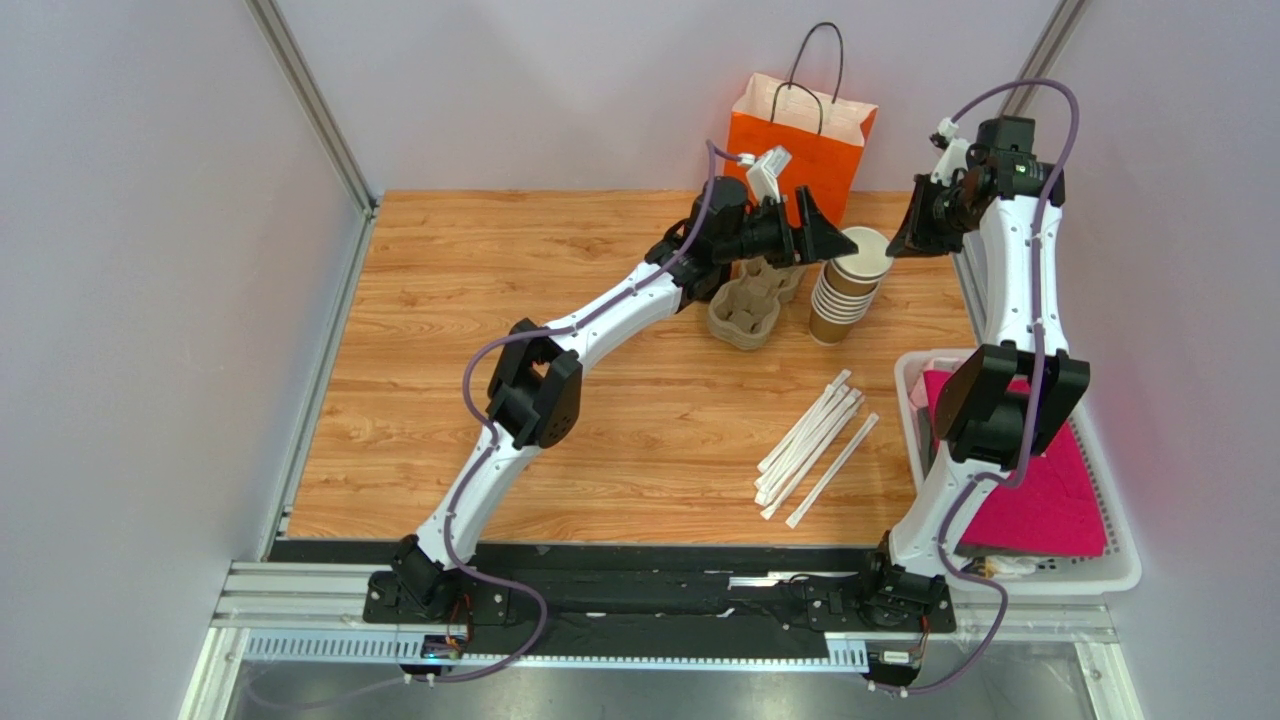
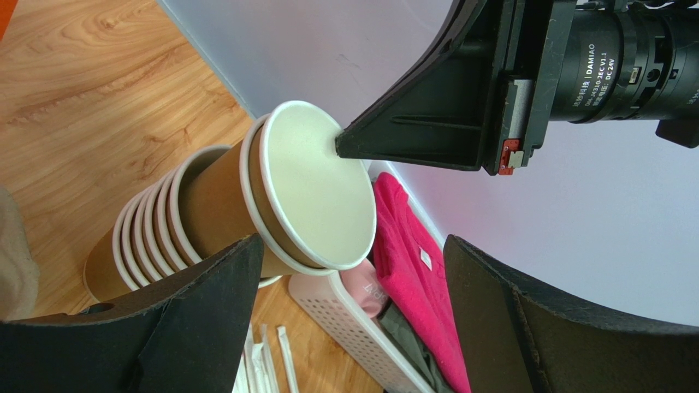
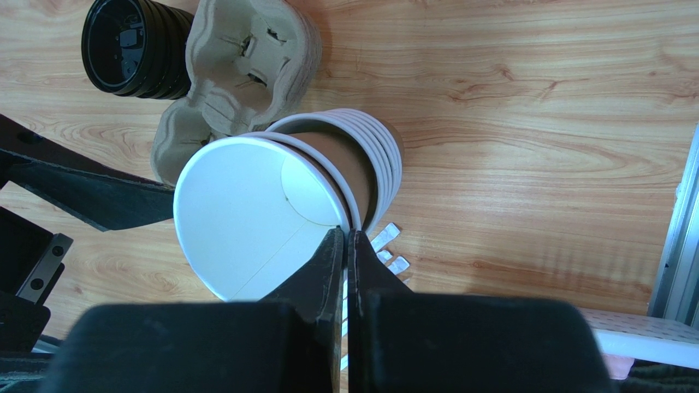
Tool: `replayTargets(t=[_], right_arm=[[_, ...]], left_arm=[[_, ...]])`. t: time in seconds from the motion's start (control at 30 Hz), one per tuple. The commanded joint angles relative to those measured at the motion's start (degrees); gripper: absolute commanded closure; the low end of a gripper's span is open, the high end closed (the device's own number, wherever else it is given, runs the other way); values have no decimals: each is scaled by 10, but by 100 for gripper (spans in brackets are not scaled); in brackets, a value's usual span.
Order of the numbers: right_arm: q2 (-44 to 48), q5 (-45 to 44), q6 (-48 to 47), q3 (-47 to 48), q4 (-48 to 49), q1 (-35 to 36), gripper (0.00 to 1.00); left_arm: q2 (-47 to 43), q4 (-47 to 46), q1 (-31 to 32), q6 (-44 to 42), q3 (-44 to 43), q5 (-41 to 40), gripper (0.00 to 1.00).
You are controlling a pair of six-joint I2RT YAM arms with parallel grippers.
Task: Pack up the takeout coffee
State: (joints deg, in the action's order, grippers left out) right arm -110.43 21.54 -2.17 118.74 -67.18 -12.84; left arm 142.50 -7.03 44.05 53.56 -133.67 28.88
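No cup with a black lid is in view. A stack of lidless tan paper cups stands at the back of the table. Its top cup is tilted and partly pulled off the stack; it also shows in the left wrist view and the right wrist view. My right gripper is shut on this cup's rim. My left gripper is open, with one finger beside the cup's wall. A stack of loose black lids lies left of the cups.
A pulp cup carrier sits left of the cups. An orange paper bag stands at the back. Several wrapped straws lie at the front right of the table. A white basket with pink cloth is at the right.
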Motion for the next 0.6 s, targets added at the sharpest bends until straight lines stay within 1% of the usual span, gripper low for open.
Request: replayTargets(t=[0.0, 0.57], right_arm=[[21, 0, 6, 5, 9, -2, 100], [20, 15, 5, 1, 8, -2, 100]], left_arm=[[-20, -26, 2, -7, -7, -3, 11], [-8, -47, 7, 13, -7, 18, 12]])
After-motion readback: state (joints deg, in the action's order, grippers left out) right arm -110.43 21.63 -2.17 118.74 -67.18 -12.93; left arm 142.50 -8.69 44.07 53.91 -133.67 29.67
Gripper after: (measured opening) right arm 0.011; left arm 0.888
